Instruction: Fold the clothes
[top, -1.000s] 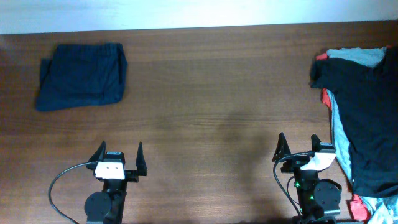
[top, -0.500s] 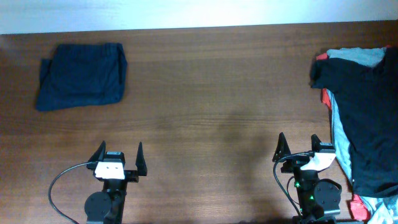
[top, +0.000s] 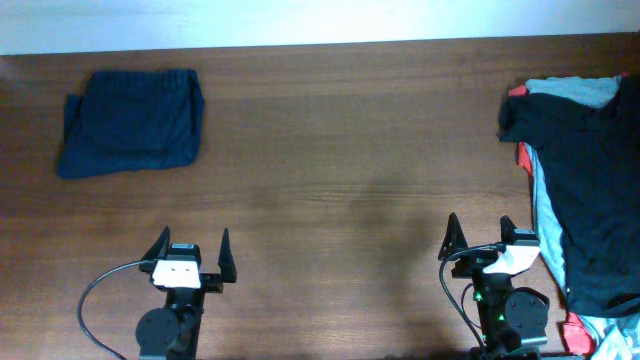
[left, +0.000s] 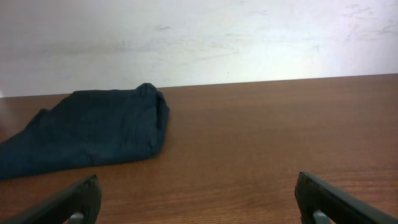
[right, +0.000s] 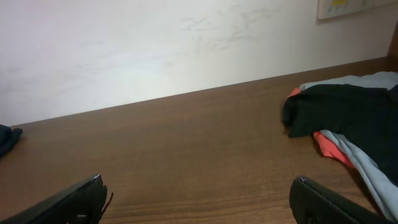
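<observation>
The brown wooden table (top: 340, 150) is seen from above to fill nearly the whole view, and its far edge is met by a pale wall (left: 199, 37) at 12 o'clock. A broad band of bare wood is left across the middle, from 9 o'clock towards 3.

At 3 o'clock a loose pile is heaped against the right edge and is cut off by the frame. It is topped by a spread black T-shirt (top: 590, 190), with a grey-blue garment (top: 592, 92) and a red one (top: 524, 157) showing at its borders.

At 10 o'clock a folded navy garment (top: 130, 122) is laid near the far edge, well apart from the pile.

At 7 o'clock the left gripper (top: 193, 240) is held with jaws spread wide and nothing is gripped. At 5 o'clock the right gripper (top: 479, 228) is likewise spread, just beside the pile's near hem, with no cloth touched.
</observation>
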